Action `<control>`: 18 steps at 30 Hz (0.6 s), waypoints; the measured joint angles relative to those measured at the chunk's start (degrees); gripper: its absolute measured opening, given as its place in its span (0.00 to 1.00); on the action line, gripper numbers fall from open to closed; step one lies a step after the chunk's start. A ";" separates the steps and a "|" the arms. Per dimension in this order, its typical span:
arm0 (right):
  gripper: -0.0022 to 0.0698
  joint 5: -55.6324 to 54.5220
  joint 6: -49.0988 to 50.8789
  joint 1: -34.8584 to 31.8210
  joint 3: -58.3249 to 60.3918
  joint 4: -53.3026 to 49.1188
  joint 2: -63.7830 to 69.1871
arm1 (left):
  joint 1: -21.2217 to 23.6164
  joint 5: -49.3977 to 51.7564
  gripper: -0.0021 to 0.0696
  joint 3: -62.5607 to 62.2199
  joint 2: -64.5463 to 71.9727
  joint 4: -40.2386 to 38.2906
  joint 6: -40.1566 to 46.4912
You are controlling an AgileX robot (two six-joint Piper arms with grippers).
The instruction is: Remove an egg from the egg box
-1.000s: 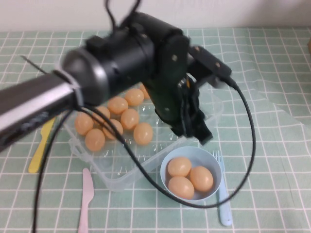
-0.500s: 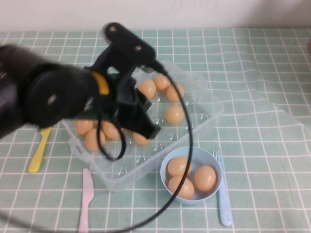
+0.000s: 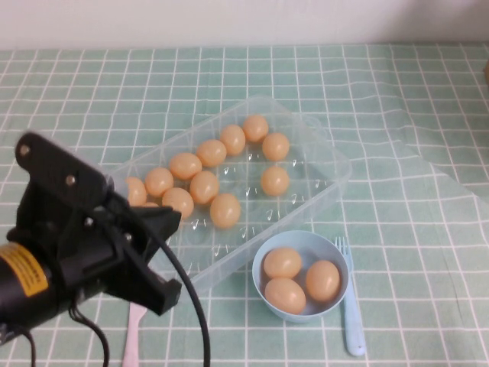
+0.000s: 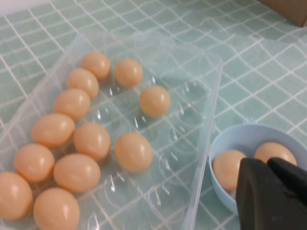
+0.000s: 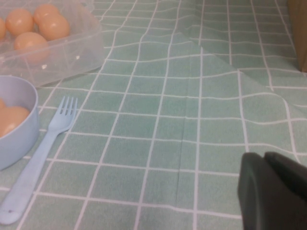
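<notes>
The clear egg box (image 3: pixel 325 191) lies slantwise mid-table and holds several tan-orange eggs, one (image 3: pixel 225 210) nearest the bowl; the box (image 4: pixel 206 120) and its eggs also show in the left wrist view. My left gripper (image 3: pixel 164 260) is at the front left, clear of the box, shut and empty. In its wrist view the left gripper (image 4: pixel 266 165) sits over the near side of the bowl. My right gripper (image 5: pixel 268 165) is shut and empty, low over the cloth to the right of the fork. It is out of the high view.
A round light-blue bowl (image 3: pixel 336 248) with three eggs stands in front of the box. A light-blue fork (image 3: pixel 350 306) lies to its right and a pink knife (image 3: pixel 134 336) at the front left. The green checked cloth (image 3: pixel 428 229) has a raised fold at the right.
My left arm has pulled back from above the box and bowl to the front left, uncovering the box. The bowl holds three eggs throughout.
</notes>
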 joint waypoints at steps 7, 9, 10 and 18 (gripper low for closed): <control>0.01 0.00 0.00 0.00 0.00 0.00 0.00 | 0.00 -0.18 0.03 1.67 -0.44 2.00 0.10; 0.01 0.00 0.00 0.00 0.00 0.00 0.00 | 0.00 -1.34 0.03 1.67 -0.44 2.90 0.10; 0.01 0.00 0.00 0.00 0.00 0.00 0.00 | 0.00 -2.17 0.03 1.67 -0.44 3.20 0.10; 0.01 0.00 0.00 0.00 0.00 0.00 0.00 | 0.12 -14.31 0.02 6.06 -1.80 6.67 0.10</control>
